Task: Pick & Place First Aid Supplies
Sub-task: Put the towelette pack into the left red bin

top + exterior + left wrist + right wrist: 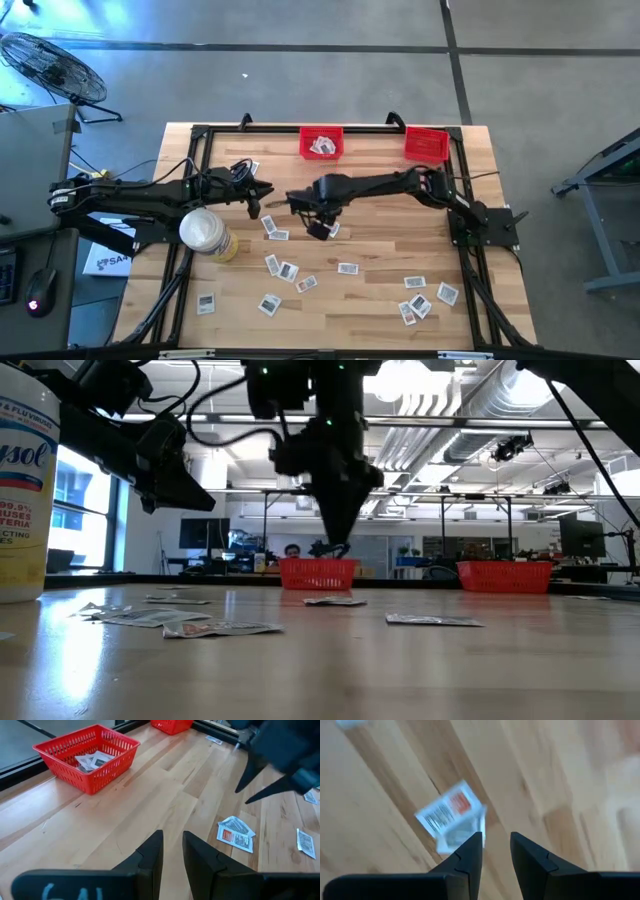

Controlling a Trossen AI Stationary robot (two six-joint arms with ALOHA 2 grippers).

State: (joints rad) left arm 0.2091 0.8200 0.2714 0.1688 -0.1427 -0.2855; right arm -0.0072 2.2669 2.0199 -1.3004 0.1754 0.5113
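Observation:
Several small white packets, the first aid supplies (290, 270), lie flat across the wooden table. A few more lie in the left red bin (322, 143). My right gripper (318, 230) hangs over the table's middle, pointing down, open and holding nothing. It is clear of the table in the low view (335, 547). Just under and beside its fingertips lie two overlapping packets (451, 817). My left gripper (172, 834) waits open at the table's left (260, 198), its fingers empty, facing the left red bin (85, 755).
A second red bin (427, 143) stands at the far right. A large white cylinder (207, 233) stands near the left arm. The black frame rails (180, 260) run along the table's sides. Bare wood lies between the bins and the packets.

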